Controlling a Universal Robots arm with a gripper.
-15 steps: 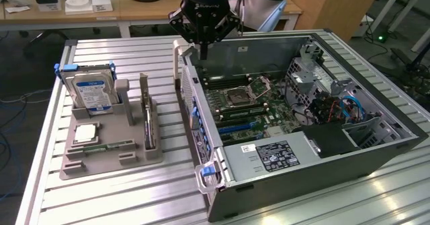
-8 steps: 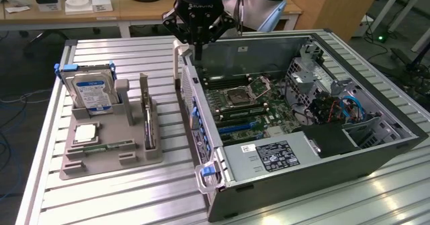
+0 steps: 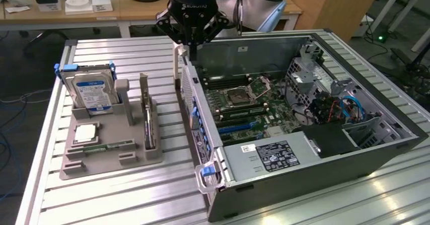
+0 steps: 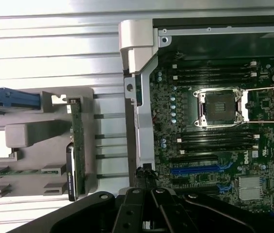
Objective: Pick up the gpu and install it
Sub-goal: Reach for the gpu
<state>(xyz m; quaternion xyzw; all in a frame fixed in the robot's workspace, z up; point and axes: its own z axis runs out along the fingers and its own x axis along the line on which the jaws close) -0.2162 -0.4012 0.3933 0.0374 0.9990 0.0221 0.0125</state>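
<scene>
Gripper (image 3: 191, 47) over the rim of the open computer case (image 3: 323, 170), fingers together and holding nothing, gpu (image 3: 147, 122) standing on edge in the grey holder (image 3: 100, 167) beside the case, apart from the gripper, on the slatted desk (image 3: 134, 200)

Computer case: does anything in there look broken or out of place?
Nothing looks damaged. The processor socket stands open and empty, its metal frame flipped up; a processor chip lies in the grey tray beside the case.

Gpu (image 3: 148, 127) stands edge-on in gray holder (image 3: 100, 167); I can't make out its fan face. Hard drive (image 3: 92, 94) label print too small to read. Case (image 4: 141, 126) cut by frame edge.
</scene>
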